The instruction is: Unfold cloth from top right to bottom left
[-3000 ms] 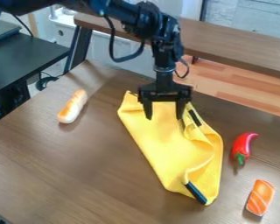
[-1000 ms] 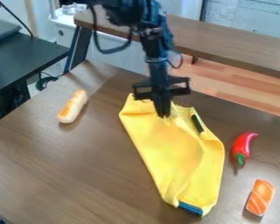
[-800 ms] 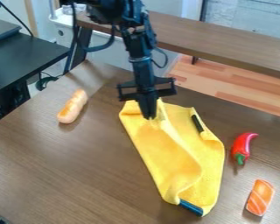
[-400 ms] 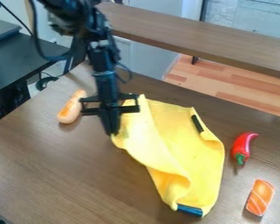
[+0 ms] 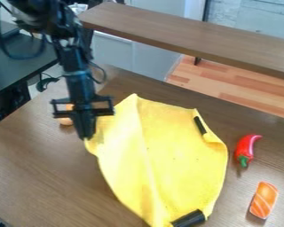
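The gripper (image 5: 85, 135) is at the left of the table, shut on the left corner of the yellow cloth (image 5: 174, 155). From there the cloth spreads to the right, with a soft fold running down its left part. One black strip lies near its upper right edge and a larger black patch shows at its bottom end.
A toy bread roll (image 5: 65, 120) lies just behind the gripper, partly hidden by it. A red chili pepper (image 5: 245, 148) and a salmon sushi piece (image 5: 264, 199) lie to the right of the cloth. A wooden bench (image 5: 198, 33) stands behind the table (image 5: 37, 168).
The gripper has gone from open above the cloth to shut on it and has moved left and slightly down, drawing the cloth's edge along. The cloth is now wider, and its bottom end has shifted.
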Robot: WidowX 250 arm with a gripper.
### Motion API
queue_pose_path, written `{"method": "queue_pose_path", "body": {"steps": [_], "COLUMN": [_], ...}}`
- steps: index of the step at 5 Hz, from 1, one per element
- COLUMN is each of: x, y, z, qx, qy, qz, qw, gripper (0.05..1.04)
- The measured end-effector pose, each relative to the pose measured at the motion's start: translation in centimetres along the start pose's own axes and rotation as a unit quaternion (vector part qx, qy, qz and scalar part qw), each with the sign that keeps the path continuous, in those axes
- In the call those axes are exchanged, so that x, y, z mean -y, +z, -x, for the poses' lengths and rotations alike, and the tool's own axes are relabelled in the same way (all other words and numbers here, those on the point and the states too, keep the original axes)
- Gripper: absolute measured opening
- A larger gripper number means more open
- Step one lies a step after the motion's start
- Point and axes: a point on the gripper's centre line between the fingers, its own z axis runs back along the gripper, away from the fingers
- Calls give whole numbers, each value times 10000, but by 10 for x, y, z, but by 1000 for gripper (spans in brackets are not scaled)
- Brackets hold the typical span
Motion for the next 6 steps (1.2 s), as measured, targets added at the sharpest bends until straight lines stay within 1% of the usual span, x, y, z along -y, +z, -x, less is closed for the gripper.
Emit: {"method": "queue_pose_path", "body": {"steps": [1,2,3,4,5,6], "x": [-7,-18,-28,-32,-44,-57], "y": [-4,-14,-23,-27,-20,-16], "z": [10,21,30,37,39,45], "qx": [-74,-218,-334,-454,-359,-181], "qy": [43,50,-5,-55,-1,319], "qz": [-66,-299,-372,-364,-441,-871], "qw": [9999,9993,9987,9983,9984,9955], "gripper": [49,49,49,49,49,61]}}
